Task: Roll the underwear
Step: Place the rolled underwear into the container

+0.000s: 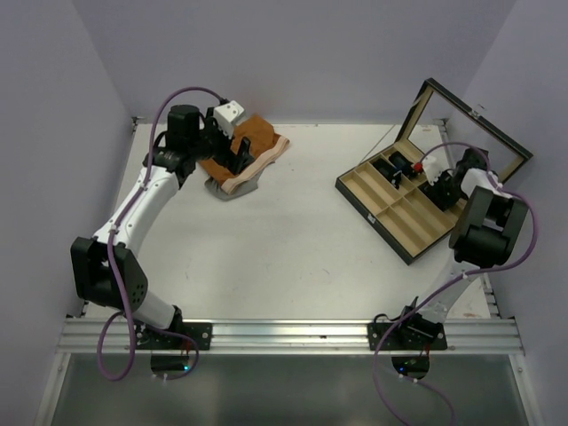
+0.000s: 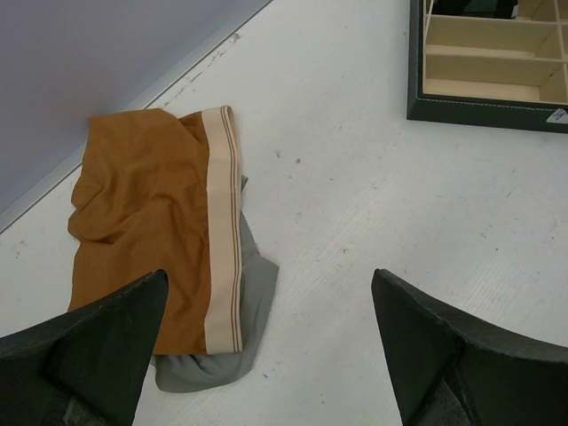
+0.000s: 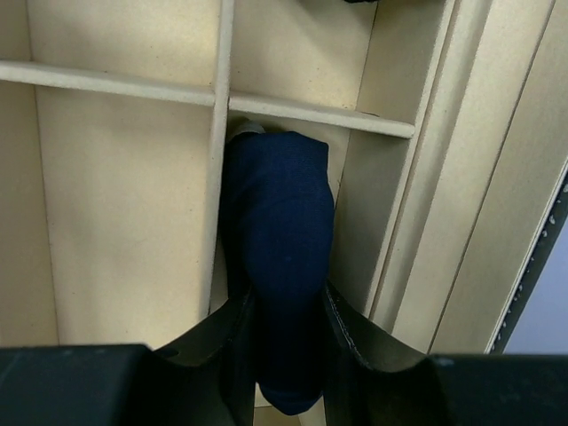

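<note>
Sitting bunched like a roll in a narrow slot of the box (image 3: 115, 82), the underwear (image 3: 277, 231) is dark blue and looks soft, light and squishy. I think it could flop open if held loosely, so the best place to hold it is around the middle of the roll. The right claw (image 3: 286, 306) is squeezing its near end, one finger on each side. The left claw (image 2: 271, 277) is wide apart and holds nothing, hanging over the orange shorts (image 2: 142, 213) and a grey cloth (image 2: 257, 293) on the tabletop (image 2: 373, 195).
</note>
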Tool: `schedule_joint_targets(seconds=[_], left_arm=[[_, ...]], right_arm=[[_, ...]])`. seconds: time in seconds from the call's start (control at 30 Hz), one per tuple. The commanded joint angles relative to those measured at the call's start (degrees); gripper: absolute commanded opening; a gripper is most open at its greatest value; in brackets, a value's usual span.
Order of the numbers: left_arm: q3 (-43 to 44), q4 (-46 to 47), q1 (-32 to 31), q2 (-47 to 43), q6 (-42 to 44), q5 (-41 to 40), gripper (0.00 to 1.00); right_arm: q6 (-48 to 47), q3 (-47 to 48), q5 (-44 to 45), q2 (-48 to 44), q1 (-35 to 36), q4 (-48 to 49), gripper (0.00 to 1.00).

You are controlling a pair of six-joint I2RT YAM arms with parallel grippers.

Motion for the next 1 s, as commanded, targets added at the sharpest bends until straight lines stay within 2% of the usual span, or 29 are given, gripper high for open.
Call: schedule_joint_targets(seconds=[0.0, 0.17, 0.57, 0.83, 0.93, 0.97], left_arm=[[3.15, -1.21, -0.7, 0.54, -0.79, 0.27, 1.0], [3.15, -0.95, -0.87, 0.72, -0.88, -0.7, 1.0], [1.14, 1.95, -0.87, 0.72, -0.88, 0.97, 1.0], [-0.71, 3.01, -0.87, 0.1, -0.62, 1.06, 1.0], [-0.36, 1.0, -0.87, 0.54, -1.23, -0.08, 1.0], [-0.01, -0.23, -0.79, 0.89, -1.4, -0.17, 1.0]], right_arm=[[-1.21, 1.73, -1.61, 2.18, -0.16, -3.44, 0.19], [-1.12, 1.82, -1.17, 1.13, -0.33, -3.8, 0.38], [2.13, 4.28, -5.3, -6.43, -0.51, -7.92, 0.49], [1.78, 6.38, -7.32, -11.88, -0.51, -12.23, 0.51], [5.36, 9.54, -9.61, -14.25, 0.98, -15.74, 0.52], [6.52, 10.34, -9.87, -14.87, 3.42, -17.67, 0.53]])
